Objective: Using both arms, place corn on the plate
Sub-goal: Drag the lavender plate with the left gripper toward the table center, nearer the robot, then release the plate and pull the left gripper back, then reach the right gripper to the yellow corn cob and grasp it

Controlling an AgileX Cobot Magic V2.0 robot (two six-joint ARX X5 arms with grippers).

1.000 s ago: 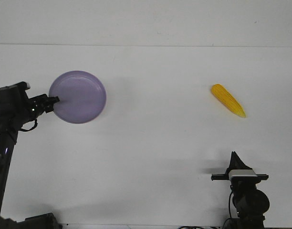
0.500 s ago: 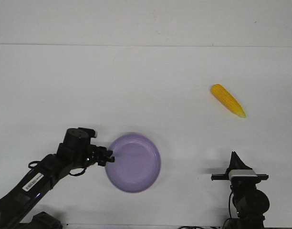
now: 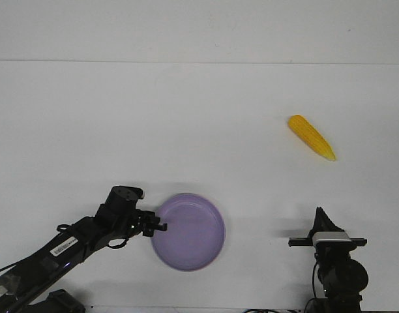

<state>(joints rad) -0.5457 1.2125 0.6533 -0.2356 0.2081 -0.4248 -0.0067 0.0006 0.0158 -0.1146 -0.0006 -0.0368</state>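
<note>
The lavender plate (image 3: 190, 232) lies on the white table near the front, left of centre. My left gripper (image 3: 158, 227) is shut on the plate's left rim. The yellow-orange corn (image 3: 311, 137) lies alone at the right, its paler tip pointing toward the front right. My right gripper (image 3: 319, 214) stands near the front edge at the right, well in front of the corn and apart from it, its fingers together in a point and holding nothing.
The white table (image 3: 199, 130) runs to a back edge near the top of the view. Black cables trail by both arm bases at the front edge.
My left arm has carried the plate from the far left of the table to the front centre-left, still holding its rim. The right arm and the corn have not moved.
</note>
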